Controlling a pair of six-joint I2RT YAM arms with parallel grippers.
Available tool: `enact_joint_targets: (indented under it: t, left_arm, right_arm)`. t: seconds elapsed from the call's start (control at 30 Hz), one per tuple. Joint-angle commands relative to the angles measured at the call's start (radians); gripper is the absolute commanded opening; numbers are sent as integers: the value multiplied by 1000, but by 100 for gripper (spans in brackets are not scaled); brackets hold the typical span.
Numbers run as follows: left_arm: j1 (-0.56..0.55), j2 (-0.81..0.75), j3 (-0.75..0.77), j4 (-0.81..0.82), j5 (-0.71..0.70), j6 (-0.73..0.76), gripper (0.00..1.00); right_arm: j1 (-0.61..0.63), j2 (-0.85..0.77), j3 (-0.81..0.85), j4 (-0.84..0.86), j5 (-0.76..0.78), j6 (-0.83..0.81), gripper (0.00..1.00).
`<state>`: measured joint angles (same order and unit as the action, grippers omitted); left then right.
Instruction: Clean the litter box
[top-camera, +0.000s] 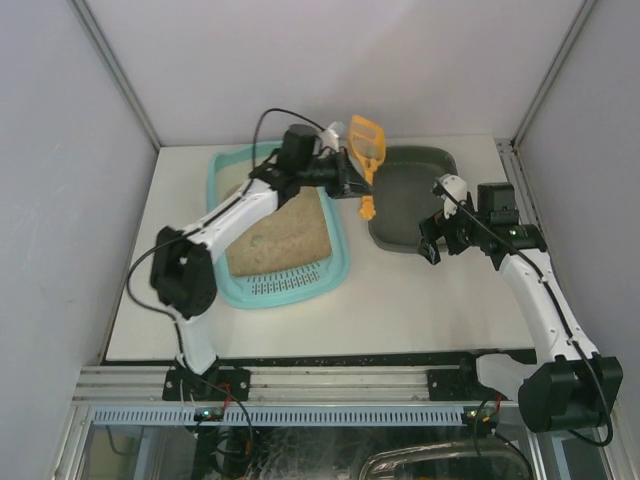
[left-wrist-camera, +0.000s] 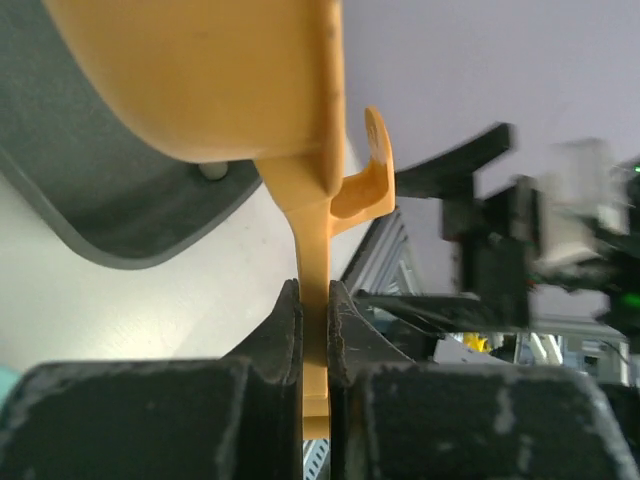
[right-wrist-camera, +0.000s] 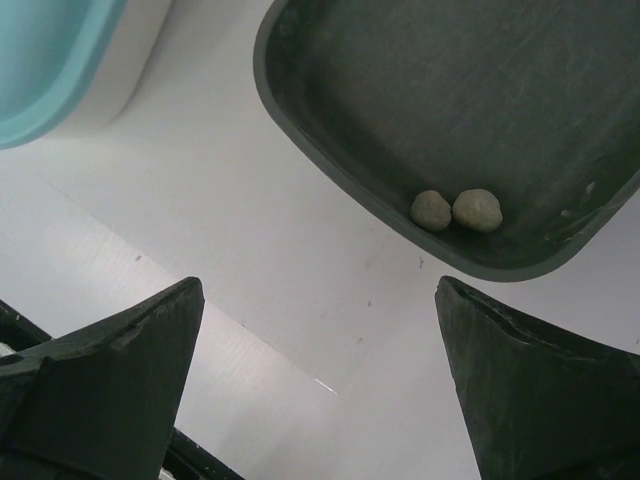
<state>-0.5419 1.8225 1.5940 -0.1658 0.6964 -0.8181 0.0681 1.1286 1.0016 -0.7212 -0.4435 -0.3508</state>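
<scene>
The light-teal litter box (top-camera: 343, 262) lies at the left with tan litter (top-camera: 285, 238) and a slotted grate at its near end. My left gripper (top-camera: 352, 178) is shut on the handle of an orange scoop (top-camera: 367, 142), held above the gap between the litter box and the dark grey tray (top-camera: 400, 195). In the left wrist view the handle (left-wrist-camera: 314, 262) is clamped between the fingers (left-wrist-camera: 287, 330), with the scoop bowl (left-wrist-camera: 200, 80) over the grey tray (left-wrist-camera: 90, 200). My right gripper (top-camera: 433, 243) is open and empty at the grey tray's near edge (right-wrist-camera: 320, 290).
Two round greyish clumps (right-wrist-camera: 455, 210) lie in a near corner of the grey tray (right-wrist-camera: 450, 90). A corner of the litter box (right-wrist-camera: 45, 70) shows in the right wrist view. White walls close in the table on three sides.
</scene>
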Motion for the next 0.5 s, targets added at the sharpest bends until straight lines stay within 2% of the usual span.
enact_joint_targets:
  t: [0.0, 0.23, 0.3, 0.47]
  left_arm:
    - [-105, 208, 265, -369, -154, 187, 0]
    - [-229, 579, 838, -707, -336, 263, 0]
    - [-238, 629, 899, -758, -398, 267, 0]
    - [-243, 641, 874, -833, -573, 305, 0]
  right_arm:
    - [-34, -42, 31, 26, -101, 28, 100]
    - [-77, -104, 34, 31, -144, 31, 100]
    - [-83, -119, 33, 34, -143, 30, 100]
    - [-94, -125, 27, 33, -161, 27, 100]
